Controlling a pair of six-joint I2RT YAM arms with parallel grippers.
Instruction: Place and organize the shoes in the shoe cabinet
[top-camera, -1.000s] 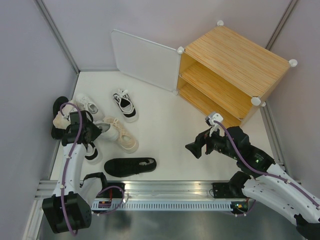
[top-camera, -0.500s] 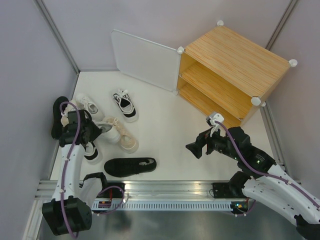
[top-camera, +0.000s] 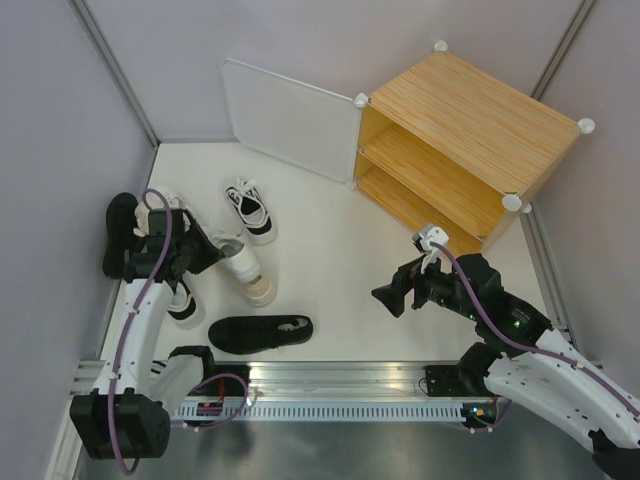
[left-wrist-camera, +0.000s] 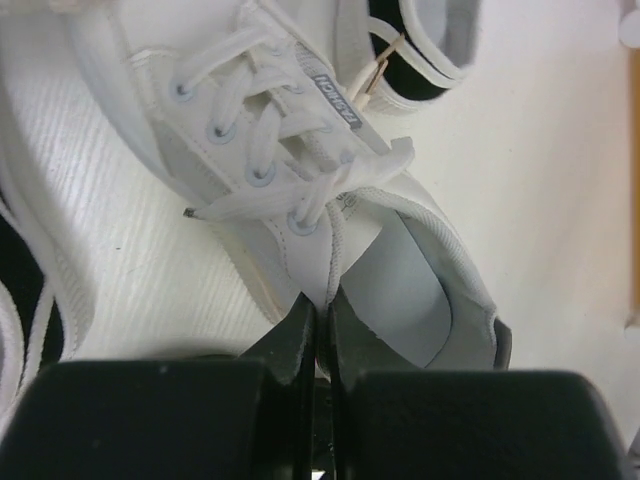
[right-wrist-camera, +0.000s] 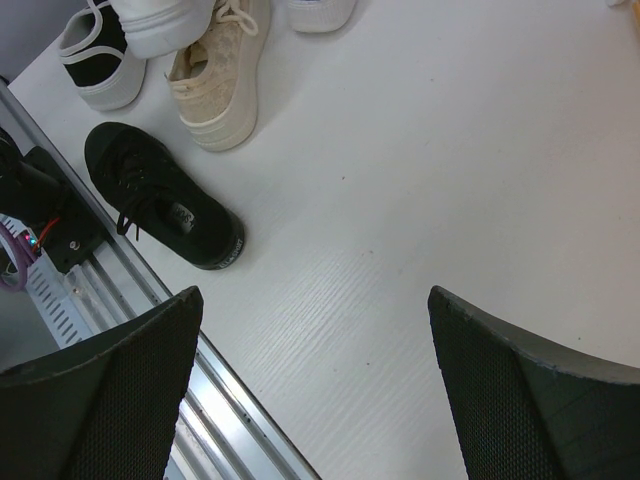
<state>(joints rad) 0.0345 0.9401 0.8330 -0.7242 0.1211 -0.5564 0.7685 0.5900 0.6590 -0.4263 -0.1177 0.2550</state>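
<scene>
Where your two arms are bolted, nearest edge: an all-black shoe (top-camera: 260, 333) lies on the table (top-camera: 340, 250) just beyond the rail, and neither arm touches it.
Right gripper (top-camera: 385, 297): its jaws stand wide apart and hold nothing. It hangs over bare table between the shoes and the cabinet.
Left gripper (left-wrist-camera: 320, 312): its fingers are pressed together, pinching the side rim of a white sneaker (left-wrist-camera: 300, 170) at the mouth of the shoe.
What has just changed: a second ago those fingers stood a little apart; now they are closed. Your left arm has moved away from the left wall, and the sneaker has turned with it.
White sneaker's place: left side of the table, overlapping a cream shoe (right-wrist-camera: 222, 80). It looks partly lifted, but you cannot be sure it is clear of the cream shoe.
Other shoes: a black-trimmed shoe (top-camera: 250, 210) sits just beyond the pair, and more shoes are bunched against the left wall.
Door (top-camera: 290, 120): white, swung open to the left.
Shoe cabinet (top-camera: 470, 120): far right corner, well apart from the sneaker. No shoe shows on its shelf (top-camera: 430, 175).
Meaning for the task: the grasp looks done and the carry comes next, so you are probably at the start.
Risk: a pinch on a thin side rim may let the shoe swing or slip.
</scene>
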